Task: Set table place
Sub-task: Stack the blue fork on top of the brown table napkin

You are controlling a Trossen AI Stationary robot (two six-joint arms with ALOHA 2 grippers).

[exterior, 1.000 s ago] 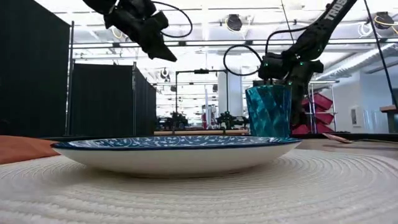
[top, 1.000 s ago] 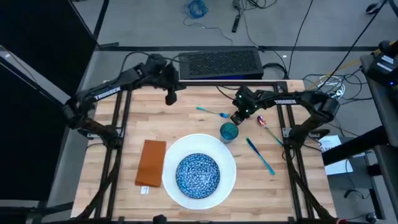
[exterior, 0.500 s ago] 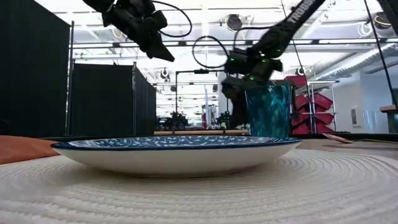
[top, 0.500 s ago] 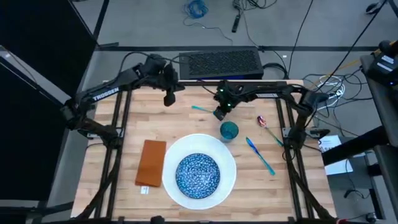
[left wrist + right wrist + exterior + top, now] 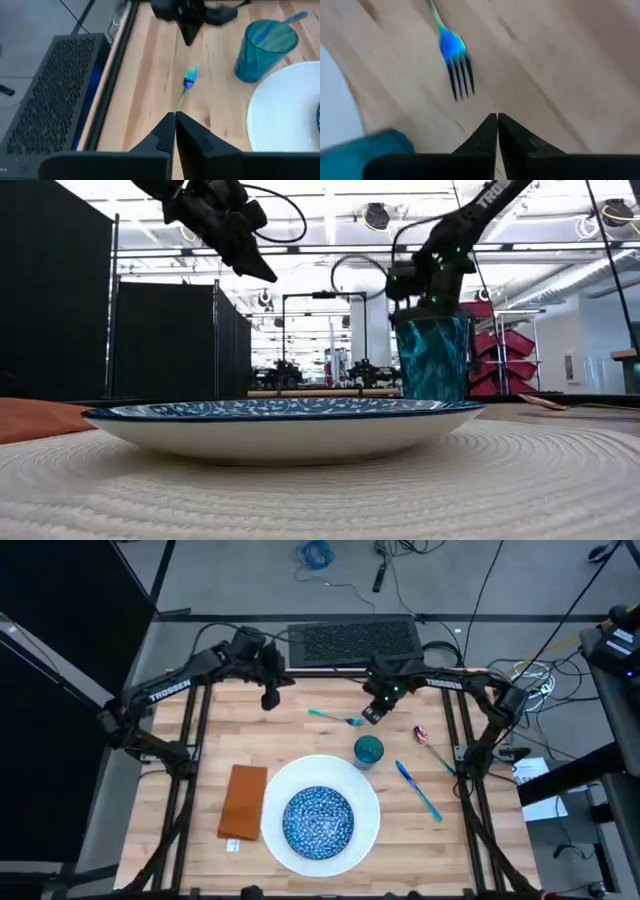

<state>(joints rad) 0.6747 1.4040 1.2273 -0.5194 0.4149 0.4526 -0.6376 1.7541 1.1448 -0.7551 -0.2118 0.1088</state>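
Observation:
A white round placemat (image 5: pixel 372 802) lies near the table's (image 5: pixel 300 740) front edge, with a blue speckled plate (image 5: pixel 318 821) standing on it. An orange-brown napkin (image 5: pixel 243 802) lies flat to its left, and a teal cup (image 5: pixel 368 750) stands upright behind its right rim. A teal fork (image 5: pixel 335 718) lies flat behind the cup. A spoon (image 5: pixel 428 740) and a blue knife (image 5: pixel 418 790) lie to the right. My right gripper (image 5: pixel 372 713) hovers shut just right of the fork's tines (image 5: pixel 461 80), apart from them. My left gripper (image 5: pixel 270 698) hangs shut over the far left.
A black perforated box (image 5: pixel 352 642) stands along the table's far edge, between the two arms. Bare wood shows on the table's left part, behind the napkin, and along the right edge beyond the knife. The black frame posts (image 5: pixel 190 760) stand at both sides.
My right gripper has left the cup's far side, swung toward the table's left over the fork, then come back a little toward the right and the far edge. The cup stays upright where it stood.

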